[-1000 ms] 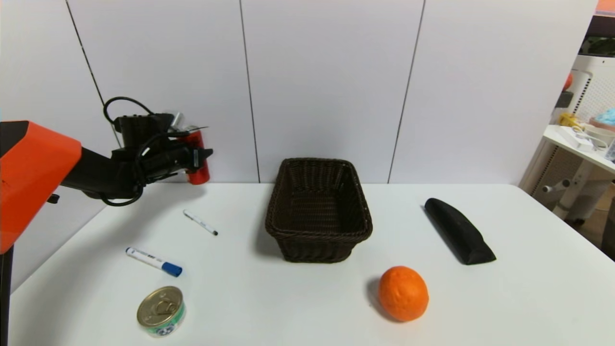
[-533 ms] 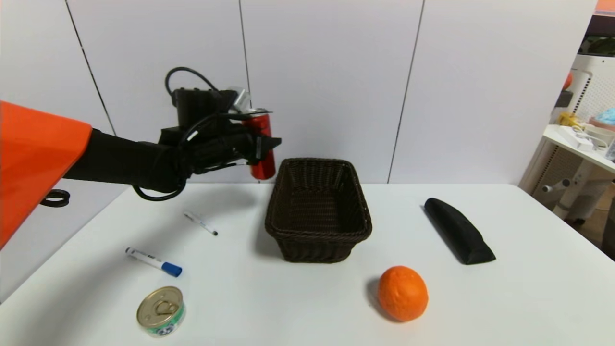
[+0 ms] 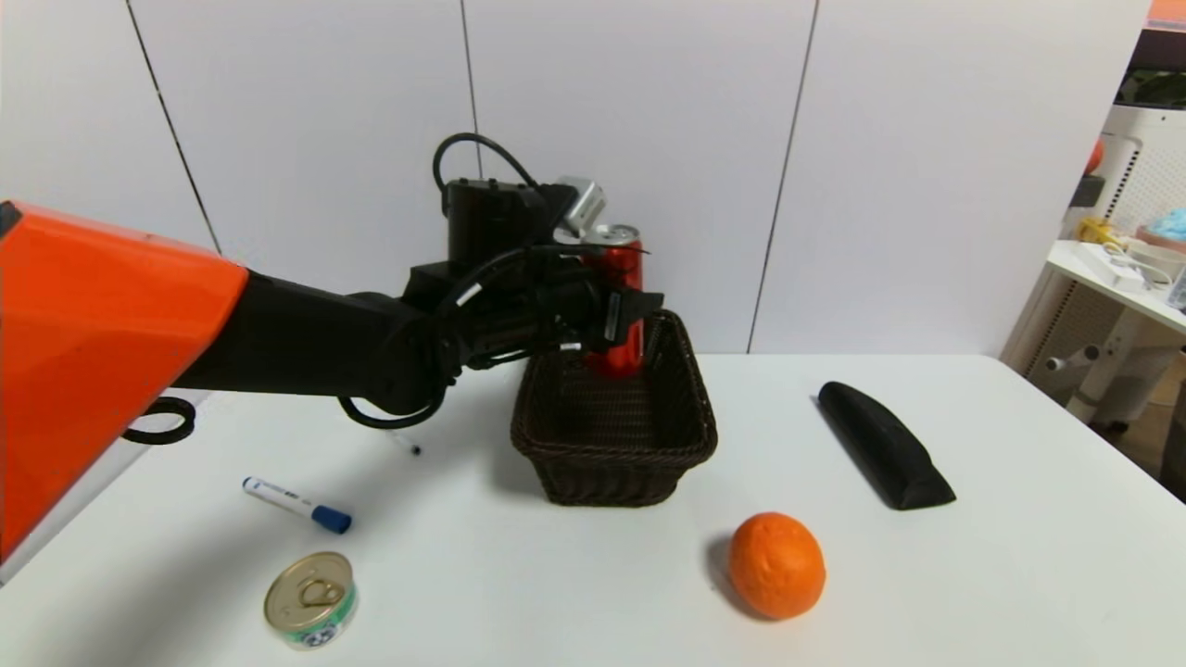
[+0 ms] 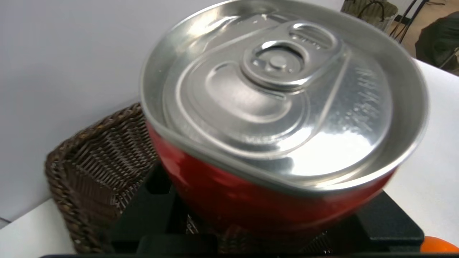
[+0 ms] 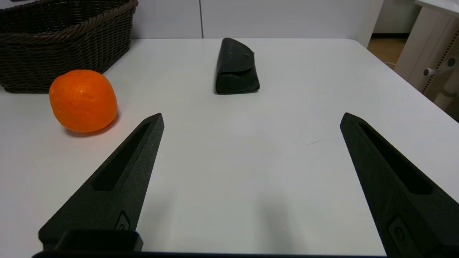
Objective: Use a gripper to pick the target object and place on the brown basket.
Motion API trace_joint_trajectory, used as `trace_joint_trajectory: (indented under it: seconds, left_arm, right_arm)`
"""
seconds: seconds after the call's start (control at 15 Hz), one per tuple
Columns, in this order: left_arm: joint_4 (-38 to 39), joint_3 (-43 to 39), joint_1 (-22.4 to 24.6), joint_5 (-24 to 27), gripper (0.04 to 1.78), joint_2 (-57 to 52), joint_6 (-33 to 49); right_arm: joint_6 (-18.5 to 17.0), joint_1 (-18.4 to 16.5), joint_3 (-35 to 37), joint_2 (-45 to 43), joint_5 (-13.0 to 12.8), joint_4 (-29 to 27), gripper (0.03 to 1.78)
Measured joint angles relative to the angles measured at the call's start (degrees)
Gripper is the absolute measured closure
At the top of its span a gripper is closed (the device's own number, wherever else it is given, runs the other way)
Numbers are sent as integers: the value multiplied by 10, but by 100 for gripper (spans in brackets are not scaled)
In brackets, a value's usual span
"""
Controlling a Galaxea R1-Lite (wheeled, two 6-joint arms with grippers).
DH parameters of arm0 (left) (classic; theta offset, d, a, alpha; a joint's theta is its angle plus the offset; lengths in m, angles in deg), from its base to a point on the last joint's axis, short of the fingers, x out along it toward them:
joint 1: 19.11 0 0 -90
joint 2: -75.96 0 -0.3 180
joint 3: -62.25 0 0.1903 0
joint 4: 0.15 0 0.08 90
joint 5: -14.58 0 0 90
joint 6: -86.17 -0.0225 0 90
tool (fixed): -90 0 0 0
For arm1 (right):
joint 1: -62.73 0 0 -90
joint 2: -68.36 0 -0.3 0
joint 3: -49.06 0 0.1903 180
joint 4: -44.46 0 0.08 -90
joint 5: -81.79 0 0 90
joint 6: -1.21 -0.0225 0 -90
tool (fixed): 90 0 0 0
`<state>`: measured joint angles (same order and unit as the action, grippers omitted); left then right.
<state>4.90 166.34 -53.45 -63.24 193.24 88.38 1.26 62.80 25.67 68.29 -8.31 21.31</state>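
We have the can (image 3: 619, 306) pinched upright in our left gripper (image 3: 623, 320), fingers closed on its red wall, held over the far end of the basket (image 3: 613, 454). The can's base is hidden behind the gripper and the weave, so we cannot tell whether it touches the basket floor. From the left wrist we see mostly the silver lid and pull tab; the lettering is out of sight. The basket is dark woven wicker, rectangular, with flared sides and a braided rim. Our arm covers most of the thin pen (image 3: 408, 446) at nine o'clock from the basket. Our right gripper (image 5: 251, 123) shows only in its wrist view, its tapered black fingers spread wide, holding nothing, low over the smooth white table (image 3: 1019, 556), the dimpled orange (image 5: 83, 100) at ten o'clock.
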Motion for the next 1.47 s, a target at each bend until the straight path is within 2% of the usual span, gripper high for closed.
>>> trace_joint_trajectory:
  seconds: [0.4,0.8,1.07,1.47]
  left_arm:
    - [55,0,0,0,82,74,-2]
    - [57,-5,3,1,80,109,2]
    - [48,-22,5,1,52,100,2]
    - [-52,-67,3,2,31,6,-1]
  right_arm:
    - [0,0,0,0,0,0,11]
    - [0,0,0,0,0,0,11]
    - [0,0,0,0,0,0,11]
    - [0,0,0,0,0,0,11]
